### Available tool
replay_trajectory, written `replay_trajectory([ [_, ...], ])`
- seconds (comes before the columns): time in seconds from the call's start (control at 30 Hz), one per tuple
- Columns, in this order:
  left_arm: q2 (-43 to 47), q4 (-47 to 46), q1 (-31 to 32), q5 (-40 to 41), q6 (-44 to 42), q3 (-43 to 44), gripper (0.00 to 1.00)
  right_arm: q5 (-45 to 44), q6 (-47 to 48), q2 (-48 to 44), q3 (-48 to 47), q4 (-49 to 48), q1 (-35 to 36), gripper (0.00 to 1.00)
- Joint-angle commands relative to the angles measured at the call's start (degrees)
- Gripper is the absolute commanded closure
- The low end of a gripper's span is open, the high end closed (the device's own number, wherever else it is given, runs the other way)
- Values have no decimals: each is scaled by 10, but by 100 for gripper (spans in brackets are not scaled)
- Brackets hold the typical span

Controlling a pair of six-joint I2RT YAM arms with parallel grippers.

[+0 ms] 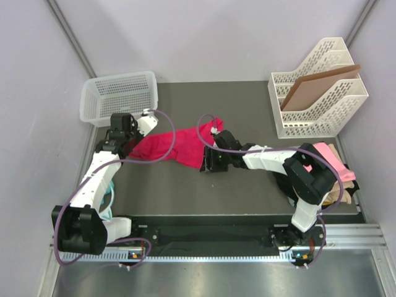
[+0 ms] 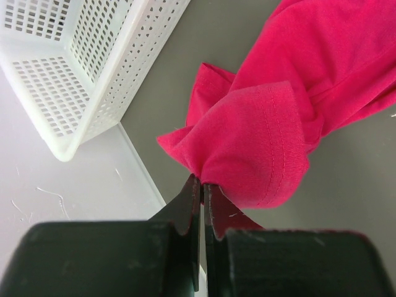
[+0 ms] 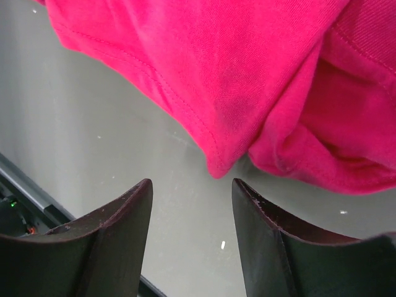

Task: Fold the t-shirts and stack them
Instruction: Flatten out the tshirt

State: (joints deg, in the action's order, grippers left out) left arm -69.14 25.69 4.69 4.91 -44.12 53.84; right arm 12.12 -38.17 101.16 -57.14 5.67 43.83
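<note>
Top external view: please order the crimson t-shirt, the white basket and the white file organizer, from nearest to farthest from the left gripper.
1. Crimson t-shirt: its left end is pinched in the left gripper, so they touch.
2. White basket: just beyond the gripper, in the far left corner.
3. White file organizer: far right corner, on the opposite side.

Passable over bare table [image 1: 185, 192] near-side of crimson t-shirt [image 1: 176, 148]; obstructed far-left by white basket [image 1: 120, 96], far-right by file rack [image 1: 318, 93].
</note>
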Motion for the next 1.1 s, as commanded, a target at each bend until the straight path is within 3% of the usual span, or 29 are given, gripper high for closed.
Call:
replay_trajectory([
  [0.0,14,-25,-1,-10,-5,-3,100,3,0,6,-19,-24,3,46],
  [0.27,11,-22,-1,-11,-4,-2,100,9,14,30,-33,-28,-5,49],
  [0.57,8,-22,-1,-11,-3,-5,100,15,10,59,-55,-44,-8,66],
  [1.07,11,-25,-1,-14,-4,-22,100,1,31,40,-30,-23,-19,68],
])
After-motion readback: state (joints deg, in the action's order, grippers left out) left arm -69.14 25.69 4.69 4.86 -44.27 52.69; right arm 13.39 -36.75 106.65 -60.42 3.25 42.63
